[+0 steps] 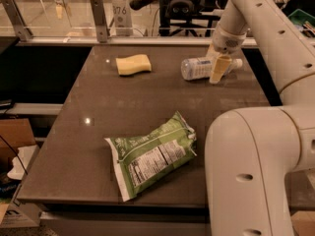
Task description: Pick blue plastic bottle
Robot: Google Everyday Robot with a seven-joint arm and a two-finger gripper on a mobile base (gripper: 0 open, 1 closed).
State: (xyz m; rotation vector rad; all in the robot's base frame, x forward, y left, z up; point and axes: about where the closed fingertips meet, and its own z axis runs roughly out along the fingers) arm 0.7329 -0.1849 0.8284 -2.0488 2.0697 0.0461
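Note:
The blue plastic bottle (196, 68) lies on its side at the far right of the dark table (98, 112), its white cap (238, 62) pointing right. My gripper (216, 64) reaches down from the white arm and straddles the bottle near its neck. One pale finger (219, 70) is in front of the bottle and the other is behind it. The jaws are open around the bottle, which rests on the table.
A yellow sponge (133, 64) lies at the far middle of the table. A green bag (150, 155) lies near the front edge. The robot's white body (256, 171) fills the lower right. A glass barrier with metal posts (98, 18) runs behind the table.

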